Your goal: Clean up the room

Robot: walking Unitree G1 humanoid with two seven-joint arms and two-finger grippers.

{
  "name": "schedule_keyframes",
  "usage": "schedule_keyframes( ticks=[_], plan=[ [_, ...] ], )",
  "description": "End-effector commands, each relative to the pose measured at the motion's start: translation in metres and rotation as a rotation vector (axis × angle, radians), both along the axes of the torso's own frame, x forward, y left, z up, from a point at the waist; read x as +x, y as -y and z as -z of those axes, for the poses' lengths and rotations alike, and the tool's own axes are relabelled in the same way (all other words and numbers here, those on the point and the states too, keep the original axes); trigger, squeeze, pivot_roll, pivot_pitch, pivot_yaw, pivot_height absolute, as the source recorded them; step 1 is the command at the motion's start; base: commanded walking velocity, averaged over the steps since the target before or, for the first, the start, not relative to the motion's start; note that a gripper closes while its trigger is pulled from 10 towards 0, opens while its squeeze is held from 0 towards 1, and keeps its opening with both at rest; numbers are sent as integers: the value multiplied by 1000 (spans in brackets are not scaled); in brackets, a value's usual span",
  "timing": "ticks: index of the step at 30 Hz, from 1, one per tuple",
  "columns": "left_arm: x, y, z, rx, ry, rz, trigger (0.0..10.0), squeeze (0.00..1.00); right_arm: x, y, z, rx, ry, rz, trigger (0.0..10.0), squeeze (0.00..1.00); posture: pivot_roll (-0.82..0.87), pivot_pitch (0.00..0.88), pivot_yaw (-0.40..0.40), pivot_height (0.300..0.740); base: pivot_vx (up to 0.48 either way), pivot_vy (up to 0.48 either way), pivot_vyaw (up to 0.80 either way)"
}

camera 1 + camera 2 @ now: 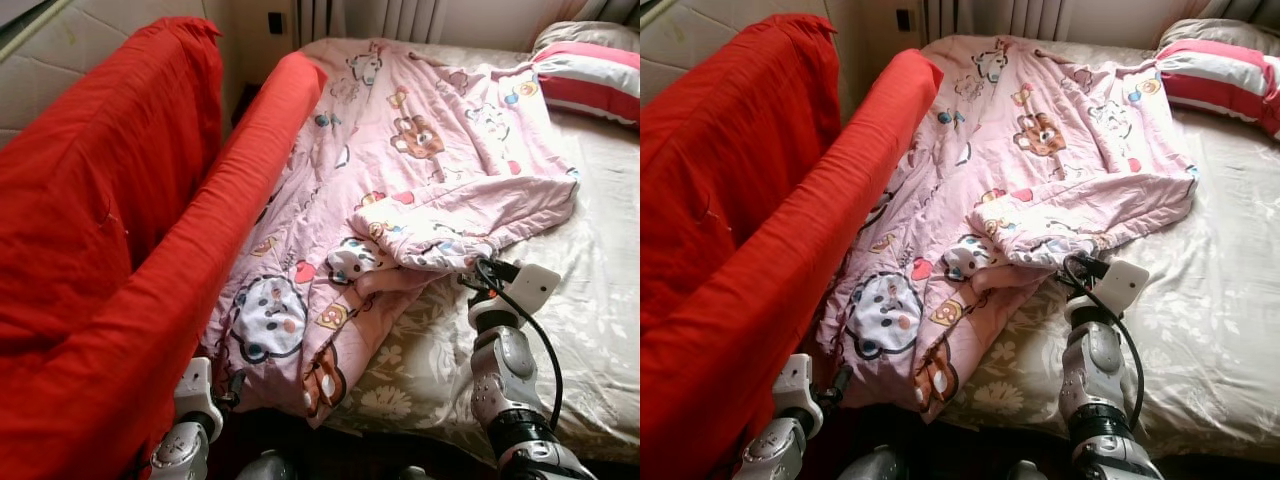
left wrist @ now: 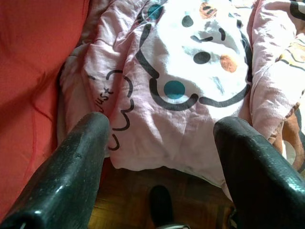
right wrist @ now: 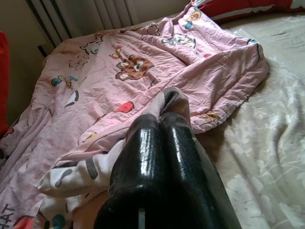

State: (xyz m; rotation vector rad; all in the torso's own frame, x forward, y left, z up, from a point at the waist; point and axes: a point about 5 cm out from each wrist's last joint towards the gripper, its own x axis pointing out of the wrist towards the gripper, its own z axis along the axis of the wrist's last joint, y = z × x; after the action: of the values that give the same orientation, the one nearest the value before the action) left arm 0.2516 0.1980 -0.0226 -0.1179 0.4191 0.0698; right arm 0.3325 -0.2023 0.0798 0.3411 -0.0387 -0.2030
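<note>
Fingertips [image 3: 167,102] of the right gripper [image 3: 167,109] are pressed together, pinching a folded-over edge of the pink cartoon-print quilt [image 1: 400,170]. Quilt lies spread across the left half of the bed [image 1: 600,280], its near corner hanging over the near edge. Left gripper [image 2: 162,143] hovers low at that hanging corner, 2 fingers spread wide, nothing between them. Red padded rail [image 1: 200,240] borders the quilt on the left. Striped pillow [image 1: 590,80] sits far right.
</note>
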Motion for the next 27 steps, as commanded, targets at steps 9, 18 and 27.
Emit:
schedule_keyframes(
  ticks=[9, 18, 27],
  plan=[
    [-7, -10, 5, -1, -24, -34, 10000, 0, -4, 1, 6, -2, -24, 15, 10000, 0, 56, 157, 13, 740, 0, 0, 0],
    [-5, -7, 4, -1, -18, -18, 10000, 0, -4, 2, 6, -5, -29, 17, 10000, 0, 57, 162, 10, 740, 0, -272, 0],
    [-7, -5, 6, -4, -23, -14, 10000, 0, -7, -2, 10, -2, -35, 15, 10000, 0, 51, 171, 13, 740, 0, -480, 0]
  ],
)
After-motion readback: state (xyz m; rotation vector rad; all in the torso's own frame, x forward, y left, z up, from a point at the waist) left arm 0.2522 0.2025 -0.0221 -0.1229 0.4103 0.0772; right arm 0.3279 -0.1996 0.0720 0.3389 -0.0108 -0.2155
